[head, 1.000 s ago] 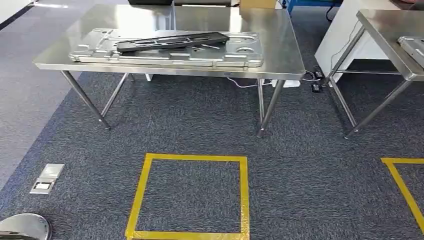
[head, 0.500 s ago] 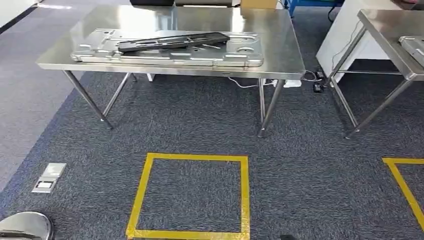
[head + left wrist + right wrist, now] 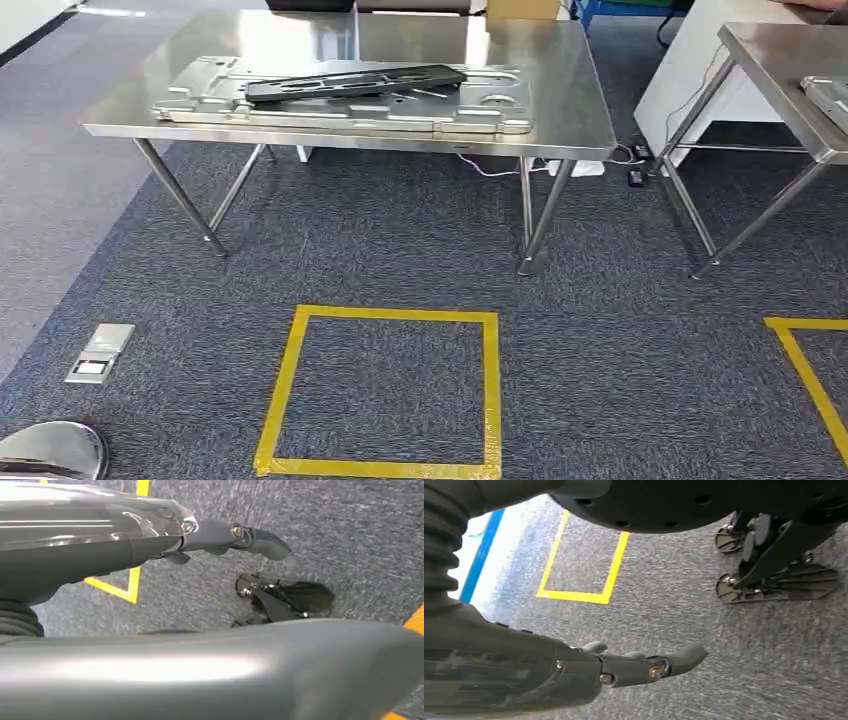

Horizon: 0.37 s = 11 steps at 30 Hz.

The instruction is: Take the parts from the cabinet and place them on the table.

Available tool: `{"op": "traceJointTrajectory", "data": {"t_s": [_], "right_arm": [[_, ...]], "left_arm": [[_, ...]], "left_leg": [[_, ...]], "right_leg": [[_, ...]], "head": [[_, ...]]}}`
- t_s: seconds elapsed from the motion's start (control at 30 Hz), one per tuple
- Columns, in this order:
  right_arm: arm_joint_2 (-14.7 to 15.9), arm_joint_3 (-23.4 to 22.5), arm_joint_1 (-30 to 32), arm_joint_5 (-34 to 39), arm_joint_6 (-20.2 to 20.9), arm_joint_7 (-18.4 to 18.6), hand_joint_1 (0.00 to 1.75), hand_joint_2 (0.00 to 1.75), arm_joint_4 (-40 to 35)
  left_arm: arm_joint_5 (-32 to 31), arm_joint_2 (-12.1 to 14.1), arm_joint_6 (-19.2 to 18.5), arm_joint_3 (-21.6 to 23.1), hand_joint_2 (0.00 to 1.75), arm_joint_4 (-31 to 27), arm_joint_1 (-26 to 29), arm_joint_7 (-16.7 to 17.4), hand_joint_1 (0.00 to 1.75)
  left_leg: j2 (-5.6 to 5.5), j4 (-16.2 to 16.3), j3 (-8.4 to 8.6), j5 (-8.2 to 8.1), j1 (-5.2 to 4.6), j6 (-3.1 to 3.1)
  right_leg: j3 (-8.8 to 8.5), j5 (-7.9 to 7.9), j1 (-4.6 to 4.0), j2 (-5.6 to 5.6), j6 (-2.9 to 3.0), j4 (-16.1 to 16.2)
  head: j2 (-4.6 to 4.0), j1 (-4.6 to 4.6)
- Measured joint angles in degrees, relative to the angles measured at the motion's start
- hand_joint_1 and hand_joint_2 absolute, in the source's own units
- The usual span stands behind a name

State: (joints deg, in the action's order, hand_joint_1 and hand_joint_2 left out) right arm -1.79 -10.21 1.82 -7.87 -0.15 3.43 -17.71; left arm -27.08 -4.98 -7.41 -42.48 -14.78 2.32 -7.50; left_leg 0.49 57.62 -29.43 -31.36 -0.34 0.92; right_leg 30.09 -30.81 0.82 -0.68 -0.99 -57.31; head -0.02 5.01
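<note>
Two parts already lie on the steel table (image 3: 585, 120): a large silver stamped panel (image 3: 330, 105) flat on the top, and a long black part (image 3: 355, 82) resting across it at a slight angle. Both arms hang at the robot's sides. The left hand (image 3: 220, 535) holds nothing, with its fingers extended and loosely apart over the carpet (image 3: 400, 250); the right hand (image 3: 644, 667) is likewise empty, fingers stretched out and apart. No cabinet can be located in these views, so the source of any remaining parts cannot be placed. Judged from this, the step in hand is a transit between placements: the robot stands back from the table with nothing carried, and delivery of the two visible parts appears complete. The next move would call for turning toward the cabinet, walking to it, and raising both hands for a two-handed lift if the next part is as broad as the silver panel. A yellow tape square (image 3: 385, 390) marks the carpet in front of the table and probably serves as a standing position; a second tape outline (image 3: 805, 370) lies to the right. A floor socket plate (image 3: 100, 353) sits to the left, well apart from the square. A second steel table (image 3: 780, 70) stands to the right, bearing another silver part (image 3: 828, 95). Cables (image 3: 600, 160) trail under the far side of the first table, clear of the walking path.
</note>
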Motion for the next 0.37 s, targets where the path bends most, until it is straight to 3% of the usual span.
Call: {"op": "traceJointTrajectory", "data": {"t_s": [0.37], "right_arm": [[0.77, 4.41, 2.95, 3.69, 0.00, -1.68, 0.00, 0.00, -2.05]], "left_arm": [[12.94, 2.03, 3.50, 19.45, 0.00, -2.84, 2.79, 3.45, 0.00]], "left_leg": [[0.00, -0.01, 0.01, 0.01, 0.28, -0.02]], "right_leg": [[0.02, -0.03, -0.22, 0.00, 0.04, -0.08]], "head": [[0.00, 0.00]]}}
